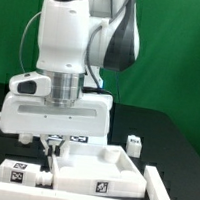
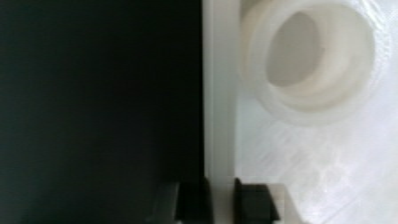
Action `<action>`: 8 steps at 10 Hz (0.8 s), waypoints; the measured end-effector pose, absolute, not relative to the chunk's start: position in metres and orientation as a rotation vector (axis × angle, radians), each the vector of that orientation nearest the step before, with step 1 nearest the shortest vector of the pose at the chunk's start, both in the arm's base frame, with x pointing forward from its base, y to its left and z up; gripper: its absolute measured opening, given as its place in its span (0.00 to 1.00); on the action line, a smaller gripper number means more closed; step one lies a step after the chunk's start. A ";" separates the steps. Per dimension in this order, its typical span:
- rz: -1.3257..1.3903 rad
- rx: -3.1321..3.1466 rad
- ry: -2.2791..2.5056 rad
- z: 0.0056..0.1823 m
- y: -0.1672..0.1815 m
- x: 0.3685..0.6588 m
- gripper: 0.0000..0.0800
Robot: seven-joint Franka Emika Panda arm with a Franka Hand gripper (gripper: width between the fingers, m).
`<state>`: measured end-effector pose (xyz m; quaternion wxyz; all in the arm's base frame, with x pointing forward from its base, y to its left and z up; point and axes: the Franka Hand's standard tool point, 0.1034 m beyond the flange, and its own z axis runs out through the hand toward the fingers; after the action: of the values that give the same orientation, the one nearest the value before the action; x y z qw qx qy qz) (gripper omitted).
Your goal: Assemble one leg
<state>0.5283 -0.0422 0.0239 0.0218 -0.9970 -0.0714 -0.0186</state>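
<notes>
In the exterior view the gripper [image 1: 53, 143] is seen lowered onto the wall of the white panel [image 1: 100, 167] on the exterior view's left. The leg [image 1: 135, 144] is found on the black table [image 1: 173, 147] towards the exterior view's bottom left, near the panel but apart from it and untouched. In the wrist view the panel's thin edge is clasped between the dark fingers [image 2: 185, 198], and a round socket [image 2: 317, 55] is shown in the panel's face.
</notes>
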 end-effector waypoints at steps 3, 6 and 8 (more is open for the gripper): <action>-0.023 -3.073 0.036 0.025 -0.029 0.553 0.06; -0.039 -3.070 0.226 0.024 -0.019 0.563 0.07; -0.068 -3.098 0.191 0.024 -0.020 0.565 0.07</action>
<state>0.5646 -0.0198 0.0238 0.0184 -0.9977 0.0616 -0.0217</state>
